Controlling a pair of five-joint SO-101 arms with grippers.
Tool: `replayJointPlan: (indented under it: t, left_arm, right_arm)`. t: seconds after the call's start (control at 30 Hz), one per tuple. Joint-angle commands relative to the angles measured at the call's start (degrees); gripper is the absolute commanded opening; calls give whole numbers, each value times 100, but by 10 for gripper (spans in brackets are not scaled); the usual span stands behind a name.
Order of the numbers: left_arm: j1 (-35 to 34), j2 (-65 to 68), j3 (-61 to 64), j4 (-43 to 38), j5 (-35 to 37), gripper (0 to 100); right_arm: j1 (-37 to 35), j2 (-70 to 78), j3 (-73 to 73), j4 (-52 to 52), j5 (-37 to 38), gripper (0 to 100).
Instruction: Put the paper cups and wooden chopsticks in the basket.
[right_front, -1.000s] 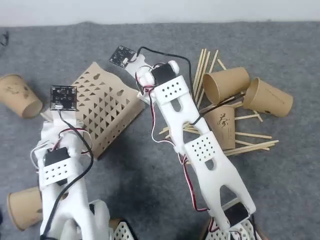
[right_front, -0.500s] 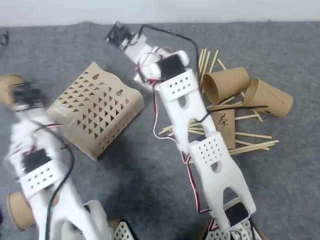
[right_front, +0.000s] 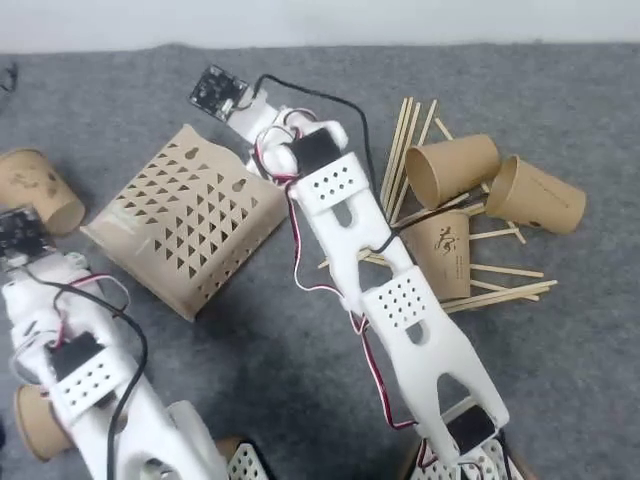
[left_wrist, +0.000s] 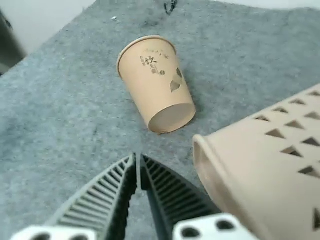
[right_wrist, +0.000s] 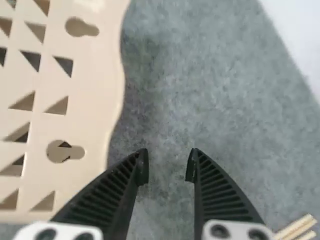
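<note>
The tan perforated basket (right_front: 185, 225) lies tipped on the grey carpet. A paper cup (left_wrist: 157, 82) lies on its side just ahead of my left gripper (left_wrist: 137, 160), which is shut and empty, with the basket's rim (left_wrist: 210, 160) beside it. My right gripper (right_wrist: 167, 162) is open over bare carpet, right beside the basket's wall (right_wrist: 50, 100). Three paper cups (right_front: 450, 170) (right_front: 535, 195) (right_front: 445, 250) lie among scattered wooden chopsticks (right_front: 500, 290) at the right. The left cup (right_front: 40, 190) and another cup (right_front: 40, 420) lie on the left side.
The right arm (right_front: 350, 220) stretches from the front across the middle to the basket's far corner. The left arm (right_front: 70, 350) stands at the front left. A chopstick tip (right_wrist: 295, 227) shows near my right gripper. Open carpet lies in front of the basket.
My left arm has swung left, away from the basket and toward the left cup. My right arm has shifted farther back and left along the basket's far corner.
</note>
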Motion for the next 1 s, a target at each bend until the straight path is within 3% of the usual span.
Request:
replayJointPlan:
  t: [0.0, 0.27, 0.43, 0.53, 0.7, 0.87, 0.97]
  left_arm:
    - [-26, 211, 57, -545, -343, 16]
    - [396, 1741, -180, -615, -1090, 16]
    - [782, 3033, -1068, -633, -1064, 16]
    - [809, 3596, -1596, -615, -932, 17]
    - [897, 3789, -2035, -615, -571, 18]
    - [1530, 3771, -2123, -615, -580, 19]
    - [1978, 3771, -2132, -624, -580, 19]
  right_arm:
    - [84, 40, -211, -110, 308, 148]
    - [110, 251, -211, 101, 501, 147]
    - [92, 251, -211, 681, 554, 147]
    - [92, 224, -220, 1244, 976, 147]
    - [136, 224, -220, 1947, 1204, 139]
    - [198, -48, -220, 2026, 1134, 102]
    - [277, -374, -211, 2026, 703, 102]
